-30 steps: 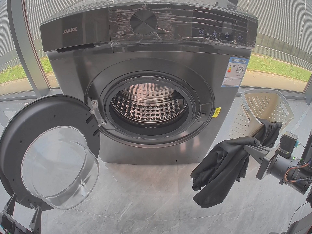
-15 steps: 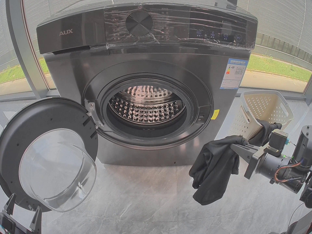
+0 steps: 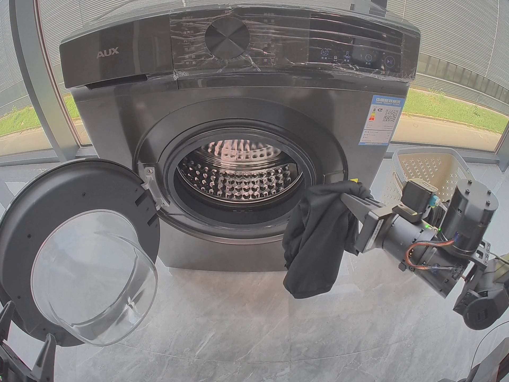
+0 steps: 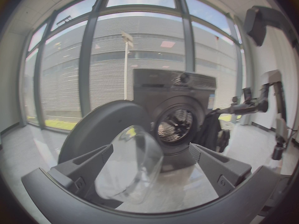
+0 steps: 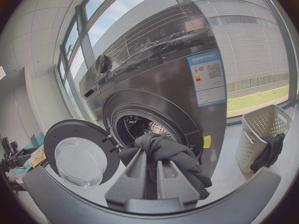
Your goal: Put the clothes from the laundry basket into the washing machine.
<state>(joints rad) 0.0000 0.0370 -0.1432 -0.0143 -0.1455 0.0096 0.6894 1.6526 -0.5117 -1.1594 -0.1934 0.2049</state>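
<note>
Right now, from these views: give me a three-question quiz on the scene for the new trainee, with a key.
1. True or false: the washer door stands open.
2. Pick one. The right hand is: A) open and empty; B) shut on a black garment; C) shut on a white towel.
3. Short answer: what hangs over the rim of the basket?

Key
1. True.
2. B. The cloth hangs in front of the washer, not yet inside.
3. Another dark garment.
</note>
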